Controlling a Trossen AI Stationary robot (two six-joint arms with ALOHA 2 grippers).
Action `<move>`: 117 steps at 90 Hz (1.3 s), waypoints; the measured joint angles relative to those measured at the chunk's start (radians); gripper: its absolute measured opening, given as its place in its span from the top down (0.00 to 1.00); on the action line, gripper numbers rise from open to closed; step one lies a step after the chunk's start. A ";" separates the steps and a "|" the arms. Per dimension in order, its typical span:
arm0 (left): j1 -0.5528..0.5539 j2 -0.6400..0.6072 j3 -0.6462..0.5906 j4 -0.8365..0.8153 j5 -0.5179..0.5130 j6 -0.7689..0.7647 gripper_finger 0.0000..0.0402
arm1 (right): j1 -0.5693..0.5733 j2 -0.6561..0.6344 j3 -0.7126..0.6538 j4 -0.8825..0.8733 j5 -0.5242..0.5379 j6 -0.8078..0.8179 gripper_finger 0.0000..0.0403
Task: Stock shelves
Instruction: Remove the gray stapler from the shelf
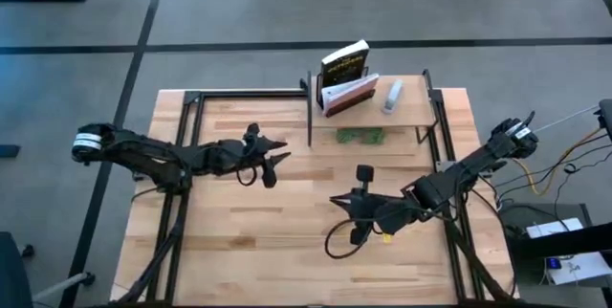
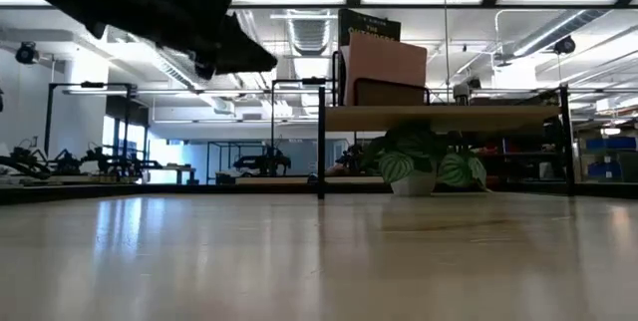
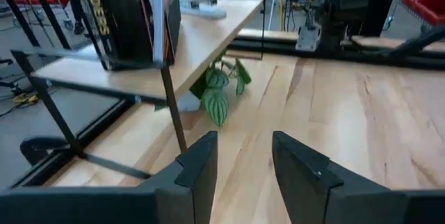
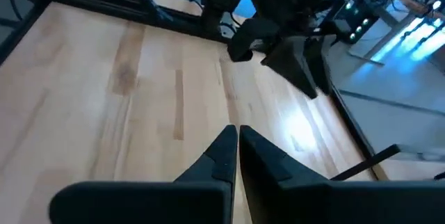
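- The left gripper (image 1: 283, 152), jaws spread and empty, hovers near the small light wood shelf on black legs (image 1: 406, 112).
- The right gripper (image 1: 334, 198), jaws pressed together, is above the table middle.

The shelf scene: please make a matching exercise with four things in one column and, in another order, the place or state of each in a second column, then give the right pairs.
Things
1. books
2. potted plant
3. left gripper
4. right gripper

Places or states
A. under the shelf board, on the tabletop
B. fingers shut, empty, over the middle of the table
C. standing in a black wire rack on top of the shelf
D. fingers open, empty, pointing toward the shelf

Pairs: 1-C, 2-A, 3-D, 4-B
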 joint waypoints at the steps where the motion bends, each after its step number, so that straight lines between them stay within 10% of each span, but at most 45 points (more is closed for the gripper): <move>1: 0.000 0.000 0.002 0.000 0.000 0.000 0.69 | 0.000 0.000 0.000 0.000 0.000 0.006 1.00; 117: 0.003 0.033 0.016 0.005 -0.070 0.027 0.68 | -0.313 0.000 -0.076 -0.531 0.314 0.665 0.99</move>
